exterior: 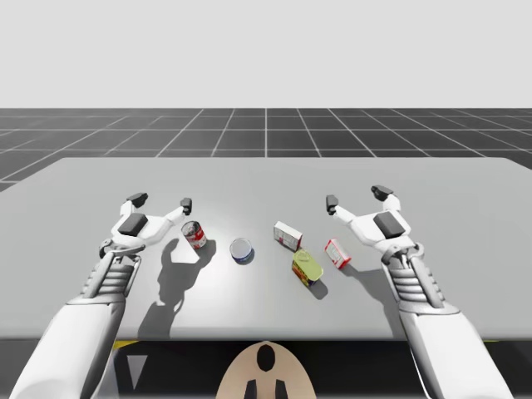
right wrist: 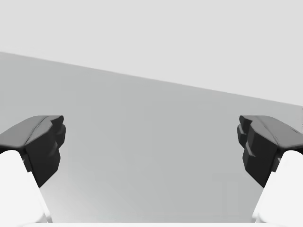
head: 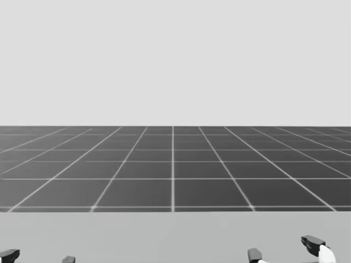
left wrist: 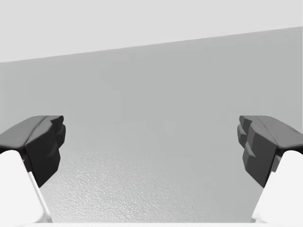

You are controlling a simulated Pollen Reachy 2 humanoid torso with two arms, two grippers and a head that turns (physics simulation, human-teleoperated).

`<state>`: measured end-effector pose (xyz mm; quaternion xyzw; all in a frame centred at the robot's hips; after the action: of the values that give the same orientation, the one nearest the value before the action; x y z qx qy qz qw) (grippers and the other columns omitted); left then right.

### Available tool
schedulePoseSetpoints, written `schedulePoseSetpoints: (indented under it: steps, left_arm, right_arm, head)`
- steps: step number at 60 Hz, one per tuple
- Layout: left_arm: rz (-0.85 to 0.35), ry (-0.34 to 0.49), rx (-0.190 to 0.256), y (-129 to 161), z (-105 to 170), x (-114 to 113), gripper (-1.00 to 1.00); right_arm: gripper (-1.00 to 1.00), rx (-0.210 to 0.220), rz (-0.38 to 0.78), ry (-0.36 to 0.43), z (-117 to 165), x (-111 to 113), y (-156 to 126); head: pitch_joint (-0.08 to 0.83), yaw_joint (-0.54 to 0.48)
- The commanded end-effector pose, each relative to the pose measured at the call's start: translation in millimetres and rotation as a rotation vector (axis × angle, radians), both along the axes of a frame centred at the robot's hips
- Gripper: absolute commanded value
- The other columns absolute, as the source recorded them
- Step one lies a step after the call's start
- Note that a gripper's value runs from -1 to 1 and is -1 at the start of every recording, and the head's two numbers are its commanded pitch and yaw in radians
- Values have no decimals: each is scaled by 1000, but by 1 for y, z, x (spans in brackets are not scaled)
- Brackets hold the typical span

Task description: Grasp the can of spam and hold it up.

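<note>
The task's can I take to be the yellow can [exterior: 307,268], blocky with rounded corners. It sits on the table [exterior: 266,179] close to the near edge, a little right of the middle. Its long axis seems to run slantwise, from far-left to near-right.

My right gripper [exterior: 356,198] is the nearer one. It hovers further toward the far edge than the can and further toward the right edge, fingers spread wide with nothing between them. In the right wrist view they frame bare table, so the can lies behind and below the fingers, back toward the near edge and inward toward the middle. A small red box [exterior: 337,253] lies just beside the can on the right, between it and my right arm. A second red box [exterior: 288,236] lies near the can on its far side.

My left gripper [exterior: 162,202] is also wide and empty. It is well apart from the can, with a red can [exterior: 194,234] and a blue can [exterior: 241,249] in between.

I judge the right gripper must draw back and turn down, closing across the can's short sides.
</note>
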<state>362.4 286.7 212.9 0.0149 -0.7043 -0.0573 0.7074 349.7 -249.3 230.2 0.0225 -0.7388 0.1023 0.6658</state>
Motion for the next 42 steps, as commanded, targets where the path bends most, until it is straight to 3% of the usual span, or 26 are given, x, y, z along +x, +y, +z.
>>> schedulePoseSetpoints:
  steps: [1,18,42]
  left_arm:
    - [1,0,1,0,0,0,-1000]
    - [-2,0,-1,1,0,0,-1000]
    - [-7,-10,-2,3,0,2,-1000]
  right_arm:
    - [-1000,21,-20,-5,-1,-2,2]
    - [-1000,6,-18,-7,1,-1,0]
    - [-1000,-1,-26,-14,2,0,-1]
  head:
    - [-7,-5]
    - [77,7]
    - [440,13]
